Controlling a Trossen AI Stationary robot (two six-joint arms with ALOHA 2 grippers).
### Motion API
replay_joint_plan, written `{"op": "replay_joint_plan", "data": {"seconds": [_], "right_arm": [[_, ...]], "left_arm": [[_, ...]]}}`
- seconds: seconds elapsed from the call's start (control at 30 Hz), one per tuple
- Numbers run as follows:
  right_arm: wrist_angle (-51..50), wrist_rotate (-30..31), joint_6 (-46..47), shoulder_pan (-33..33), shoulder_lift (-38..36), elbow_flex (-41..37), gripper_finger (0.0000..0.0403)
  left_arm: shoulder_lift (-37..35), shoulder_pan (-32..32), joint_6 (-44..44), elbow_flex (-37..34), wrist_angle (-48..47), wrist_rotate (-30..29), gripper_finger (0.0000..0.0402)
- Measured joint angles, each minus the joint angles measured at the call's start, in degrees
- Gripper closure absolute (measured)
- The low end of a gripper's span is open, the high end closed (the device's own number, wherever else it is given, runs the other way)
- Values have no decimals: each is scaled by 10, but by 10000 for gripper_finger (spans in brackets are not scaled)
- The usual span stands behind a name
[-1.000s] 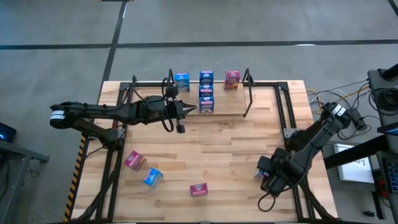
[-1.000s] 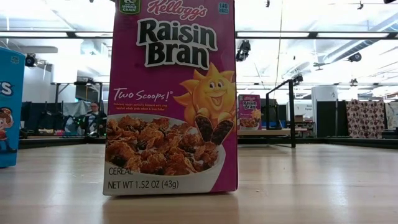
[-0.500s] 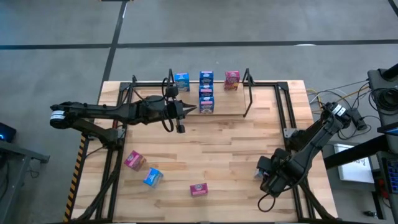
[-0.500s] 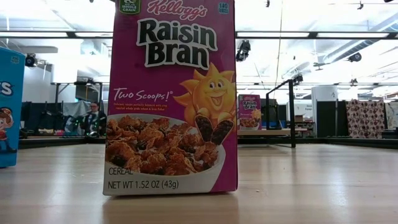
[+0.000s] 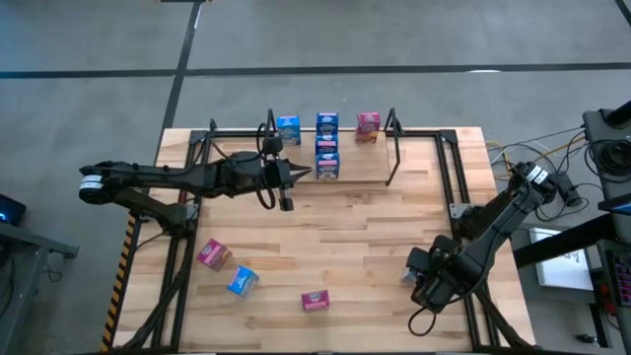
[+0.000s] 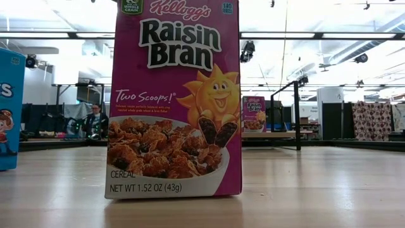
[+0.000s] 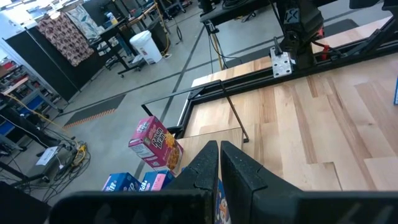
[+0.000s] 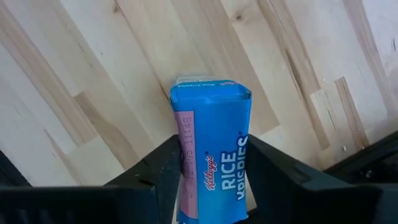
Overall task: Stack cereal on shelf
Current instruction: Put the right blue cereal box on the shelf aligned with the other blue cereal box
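Note:
The shelf (image 5: 393, 148), thin black posts at the table's far edge, carries a blue cereal box (image 5: 288, 128), a stack of three blue ones (image 5: 326, 144) and a pink one (image 5: 368, 126). My left gripper (image 5: 301, 171) (image 7: 219, 155) hovers shut and empty just left of the stack. Near the right front corner, my right gripper (image 5: 422, 276) (image 8: 212, 146) points down, closing on a blue Rice Krispies box (image 8: 211, 143) that stands on the table. Loose boxes rest on the front left: pink (image 5: 212, 254), blue (image 5: 242, 281), pink (image 5: 315, 300). My right gripper is closing on the blue box with its two fingers (image 8: 158, 174), one at each of its broad upright faces. The fingers come from above, pointing down, across the box's thickness. The box stands upright with its narrow top up on the table.
A black tube frame (image 5: 458, 177) edges the table on the left and right. In the low view a pink Raisin Bran box (image 6: 174, 101) stands upright close to the camera, with a blue box (image 6: 9, 107) at the left. Bare wood (image 5: 355, 227) fills the table's middle.

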Motion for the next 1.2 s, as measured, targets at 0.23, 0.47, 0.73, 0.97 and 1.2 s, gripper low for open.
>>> {"op": "replay_joint_plan", "data": {"seconds": [0.23,0.47,0.73,0.97,1.2], "right_arm": [[-4,0,-1,-6,-3,27,259],[-6,56,-56,-49,-3,92,258],[2,141,-214,-136,-3,176,268],[94,165,-412,-242,0,201,269],[212,146,-613,-339,6,201,275]], "left_arm": [[0,0,4,0,1,0,401],[-10,0,14,0,0,0,401],[-40,1,39,-14,6,0,401],[-103,1,41,-57,33,0,401],[-163,1,34,-103,69,0,401]]}}
